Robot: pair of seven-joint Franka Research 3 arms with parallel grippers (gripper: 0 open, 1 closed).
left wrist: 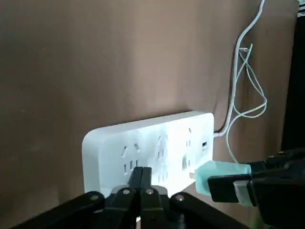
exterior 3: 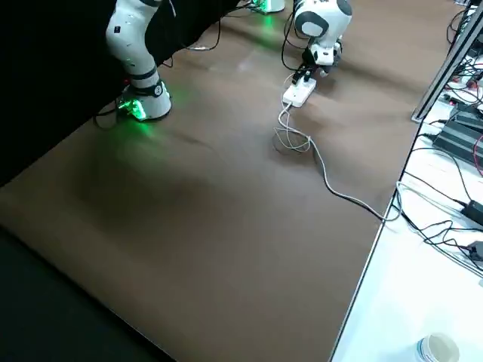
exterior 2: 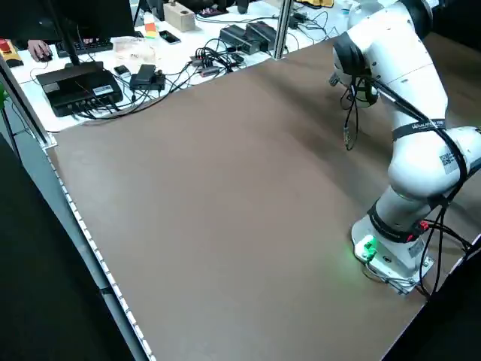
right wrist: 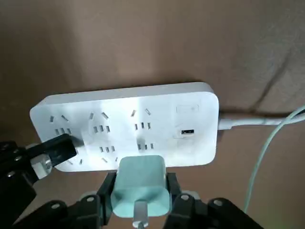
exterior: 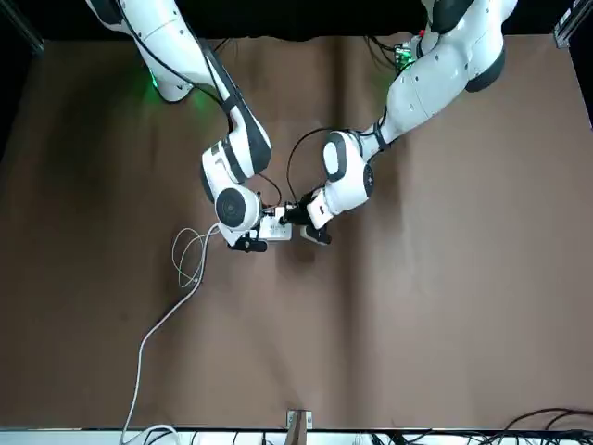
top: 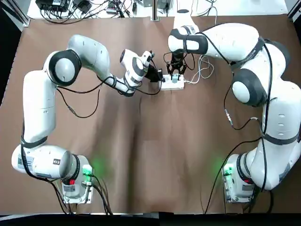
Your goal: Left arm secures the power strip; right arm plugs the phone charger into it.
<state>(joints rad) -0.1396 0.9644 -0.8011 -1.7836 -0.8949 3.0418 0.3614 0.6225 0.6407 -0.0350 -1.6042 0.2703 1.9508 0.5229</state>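
The white power strip [top: 173, 84] lies flat on the brown table, sockets up, with its thick cord [exterior 3: 343, 194] running off toward the table edge. My left gripper [top: 158, 76] is shut, its joined fingertips [left wrist: 142, 177] pressing on one short end of the power strip [left wrist: 152, 141]. My right gripper [top: 175, 71] is shut on the teal phone charger [right wrist: 141, 186], held at the long edge of the power strip [right wrist: 128, 121]. In the left wrist view a metal prong shows between the phone charger [left wrist: 220, 177] and the strip's face. The thin white cable loops [exterior: 190, 256] beside the strip.
Cables and electronics [top: 84, 7] crowd the white bench beyond the table's far edge, with a metal post [top: 154, 10] there. A paper cup [exterior 3: 438, 348] stands on the side bench. Brown tabletop [top: 155, 155] stretches between the two arm bases.
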